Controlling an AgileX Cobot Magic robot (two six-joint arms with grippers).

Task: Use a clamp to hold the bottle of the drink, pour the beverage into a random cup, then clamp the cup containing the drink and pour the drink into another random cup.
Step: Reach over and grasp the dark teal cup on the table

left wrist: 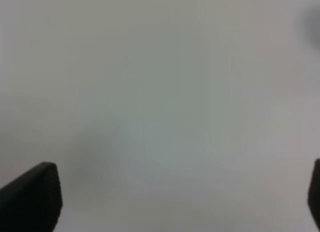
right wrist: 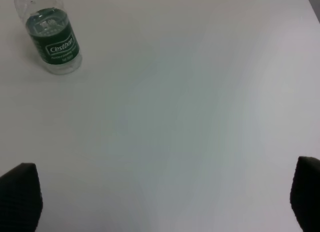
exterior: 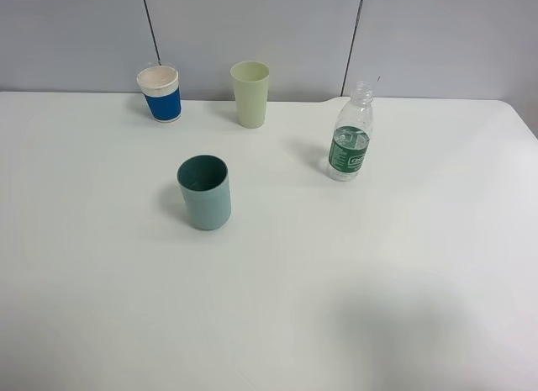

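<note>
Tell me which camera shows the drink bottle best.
Exterior high: the whole bottle stands in view, neck to base. Right wrist crops it above the label; left wrist misses it entirely.

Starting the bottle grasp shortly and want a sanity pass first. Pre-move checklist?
1. Upright bottle with liquid: ok.
2. Open, empty right end effector: ok.
3. Open, empty left end effector: ok.
4. Bare table between right end effector and bottle: ok.
5. Upright teal cup, pale green cup, blue-banded cup: ok.
6. Cap off the bottle: cannot tell.
</note>
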